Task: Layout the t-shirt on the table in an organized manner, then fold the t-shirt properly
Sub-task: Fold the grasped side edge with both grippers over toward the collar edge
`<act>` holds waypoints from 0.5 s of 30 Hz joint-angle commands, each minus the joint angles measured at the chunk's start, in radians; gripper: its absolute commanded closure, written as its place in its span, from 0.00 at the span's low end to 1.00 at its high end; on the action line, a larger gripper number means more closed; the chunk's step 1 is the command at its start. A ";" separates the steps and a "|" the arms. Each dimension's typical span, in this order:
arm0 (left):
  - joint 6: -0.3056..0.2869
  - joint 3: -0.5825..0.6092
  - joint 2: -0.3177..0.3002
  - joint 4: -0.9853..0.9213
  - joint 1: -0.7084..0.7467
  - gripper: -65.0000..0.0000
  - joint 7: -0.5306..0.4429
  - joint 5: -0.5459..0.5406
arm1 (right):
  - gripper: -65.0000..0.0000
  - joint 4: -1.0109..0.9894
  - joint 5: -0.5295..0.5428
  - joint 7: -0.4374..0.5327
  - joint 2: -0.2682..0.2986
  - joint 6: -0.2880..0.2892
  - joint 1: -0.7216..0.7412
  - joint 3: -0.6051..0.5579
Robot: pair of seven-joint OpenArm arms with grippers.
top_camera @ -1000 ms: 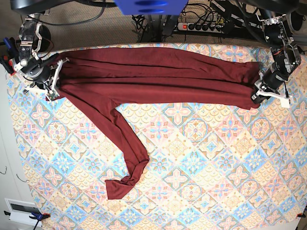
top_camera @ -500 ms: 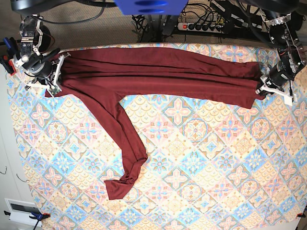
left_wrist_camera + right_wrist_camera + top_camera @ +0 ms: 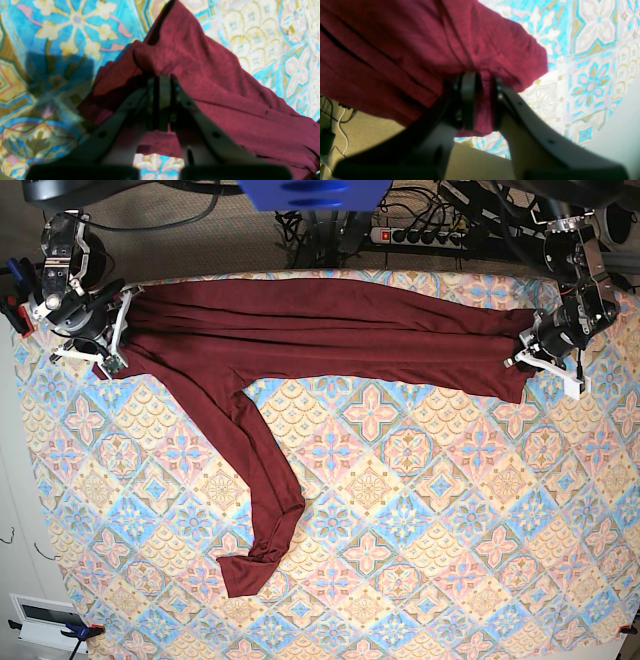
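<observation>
The dark red t-shirt (image 3: 320, 330) lies stretched in a long band across the far part of the table (image 3: 430, 510). One sleeve (image 3: 262, 480) trails toward the front. At the band's right end, my left gripper (image 3: 528, 352) is shut on a bunched corner of the cloth. In the left wrist view its jaws meet at the gripper (image 3: 161, 76) tip, pinching the t-shirt (image 3: 225, 100). My right gripper (image 3: 118, 330) is at the band's left end. In the right wrist view this gripper (image 3: 482, 80) has its fingers parted, and a fold of the t-shirt (image 3: 420, 45) hangs loosely between them.
Behind the table's far edge run a power strip (image 3: 420, 234) and cables on the floor. A blue part (image 3: 310, 192) hangs over the top middle. A white box (image 3: 45, 616) sits past the front left corner. The left table edge is close to my right gripper.
Both grippers have hardly moved, and the t-shirt band lies about where it was. The left gripper shifted slightly inward. The right gripper's fingers have parted slightly around the cloth.
</observation>
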 commanded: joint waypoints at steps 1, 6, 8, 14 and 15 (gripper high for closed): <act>-0.001 -0.008 -0.021 0.016 -0.009 0.97 -0.015 -0.006 | 0.82 0.017 -0.002 0.008 0.020 -0.005 0.005 0.012; -0.001 -0.011 -0.024 0.022 -0.007 0.85 -0.019 -0.009 | 0.81 0.026 -0.002 0.010 0.020 -0.005 0.005 0.010; -0.001 -0.021 -0.024 0.062 -0.006 0.84 -0.021 -0.009 | 0.81 0.038 -0.002 0.008 0.020 -0.005 0.005 0.010; -0.001 -0.052 -0.004 0.170 -0.012 0.83 -0.021 -0.001 | 0.81 0.038 -0.002 0.010 0.020 -0.005 0.008 0.010; -0.001 -0.052 -0.004 0.170 -0.022 0.83 -0.021 0.000 | 0.81 0.038 -0.002 0.010 0.020 -0.005 0.008 0.010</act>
